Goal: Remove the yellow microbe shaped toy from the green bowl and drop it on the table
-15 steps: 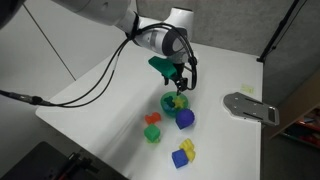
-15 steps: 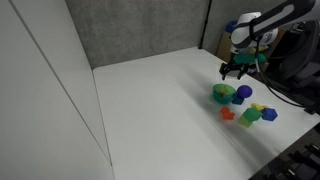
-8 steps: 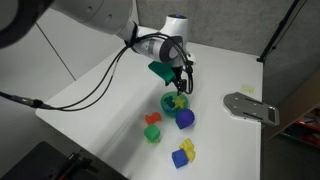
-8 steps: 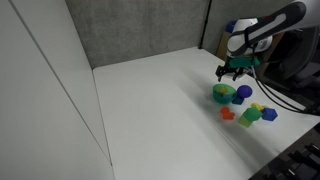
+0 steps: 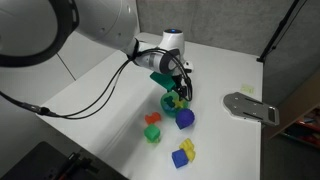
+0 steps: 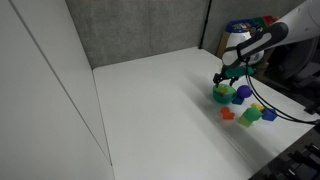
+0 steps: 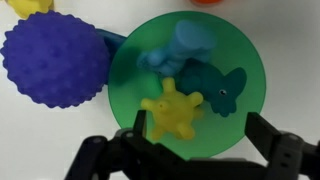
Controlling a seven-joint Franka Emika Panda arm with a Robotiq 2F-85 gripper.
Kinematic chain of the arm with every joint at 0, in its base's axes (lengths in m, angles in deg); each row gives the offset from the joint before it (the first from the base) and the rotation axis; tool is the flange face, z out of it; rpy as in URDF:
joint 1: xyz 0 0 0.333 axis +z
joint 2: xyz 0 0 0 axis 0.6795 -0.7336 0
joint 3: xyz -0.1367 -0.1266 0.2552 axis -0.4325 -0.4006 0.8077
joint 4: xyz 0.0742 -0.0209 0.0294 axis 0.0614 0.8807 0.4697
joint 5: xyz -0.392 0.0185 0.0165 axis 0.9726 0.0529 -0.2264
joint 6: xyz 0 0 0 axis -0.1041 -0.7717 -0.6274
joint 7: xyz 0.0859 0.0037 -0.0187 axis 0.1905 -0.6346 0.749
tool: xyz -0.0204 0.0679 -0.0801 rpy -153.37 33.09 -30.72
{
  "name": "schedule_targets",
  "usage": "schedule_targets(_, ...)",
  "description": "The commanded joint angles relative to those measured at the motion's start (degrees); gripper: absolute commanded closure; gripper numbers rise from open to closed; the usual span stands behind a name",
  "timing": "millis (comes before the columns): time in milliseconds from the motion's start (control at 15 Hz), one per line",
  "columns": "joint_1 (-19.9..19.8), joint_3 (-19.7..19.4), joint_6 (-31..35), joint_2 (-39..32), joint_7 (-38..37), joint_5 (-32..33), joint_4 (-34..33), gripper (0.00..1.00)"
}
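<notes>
1. Table [image 5: 105,100]: white top, everything sits on it; also seen in the exterior view [image 6: 150,100].
2. Robot arm [image 5: 100,30]: reaches across the table, wrist bent down over the toy cluster.
3. Flat grey metal piece [image 5: 250,107]: lies on the table, well apart from the toys.
4. Gripper [image 7: 188,150]: directly above the green bowl, low over it in both exterior views [image 5: 178,92] [image 6: 226,80]. Fingers [image 7: 100,160] spread wide, one on each side of the bowl's near rim, nothing clamped between them.
5. Green bowl [image 7: 130,85]: upright on the table, holds three small toys; also at [image 5: 168,102] and [image 6: 221,95].
6. Blue spiky ball [image 7: 55,60]: on top of a blue block, just beside the bowl, looks to be touching its rim; also at [image 5: 185,118].
7. Yellow-and-blue block piece [image 5: 184,153]: near the table edge, apart from the bowl.
8. Red piece, with a separate green block next to it: near the bowl, not touching it.
9. Dark teal fish-like toy [image 7: 222,90]: inside the bowl, next to the yellow one.
10. Light blue toy [image 7: 190,45]: inside the bowl, far side; shape unclear.
11. Yellow microbe shaped toy [image 7: 172,110]: inside the bowl on the side nearest the gripper, between the spread fingers but not gripped.
</notes>
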Motion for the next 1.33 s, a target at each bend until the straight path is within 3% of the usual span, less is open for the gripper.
schedule_targets(0,0.55,-1.41,0.0,-3.24,-1.45,1.63,-4.24,0.0)
schedule_targets(267,0.48,-1.85,-0.37,-5.48,-1.41,2.17,-6.6,0.05)
schedule_targets(333,0.48,-1.89,-0.39,-5.96,-1.4,2.28,-7.09,0.26)
schedule_targets(400,0.52,-1.94,-0.4,-6.31,-1.42,2.38,-7.4,0.3)
schedule_targets(800,0.66,-2.26,-0.7,-7.71,-1.53,2.42,-9.03,0.8)
schedule_targets(1000,0.62,-2.32,-0.64,-7.37,-1.52,2.37,-8.99,0.88)
schedule_targets(1267,0.59,-2.17,-0.28,-6.13,-1.16,2.27,-7.83,0.9)
